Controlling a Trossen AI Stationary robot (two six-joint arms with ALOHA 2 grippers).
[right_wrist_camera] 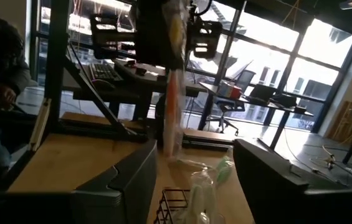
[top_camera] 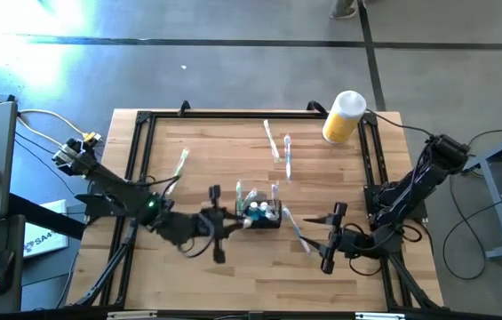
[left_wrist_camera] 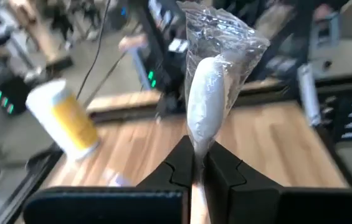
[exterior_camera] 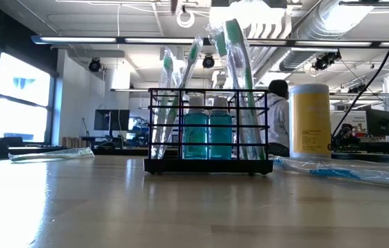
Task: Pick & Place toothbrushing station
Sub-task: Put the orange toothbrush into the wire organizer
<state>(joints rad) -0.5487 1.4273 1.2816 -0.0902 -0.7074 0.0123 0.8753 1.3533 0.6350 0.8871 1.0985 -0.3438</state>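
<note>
High view: small black wire-mesh caddy (top_camera: 260, 213) sits on the wooden table (top_camera: 197, 142) about midway between its front and back edges, mid-width. Left gripper (top_camera: 218, 229) is just left of it; right gripper (top_camera: 332, 236) lies to its right, apart, jaws spread. Yellow cylinder with white cap (top_camera: 343, 116) lies at the far right corner.

Low view: caddy (exterior_camera: 208, 131) upright on the table, holding two blue bottles (exterior_camera: 208, 136) and wrapped toothbrushes (exterior_camera: 239, 48).

Left wrist view: fingers (left_wrist_camera: 179, 171) clamped together on a plastic-wrapped white toothbrush (left_wrist_camera: 204, 99).

Right wrist view: jaws apart, nothing between them; caddy rim (right_wrist_camera: 172, 205) just ahead.
</note>
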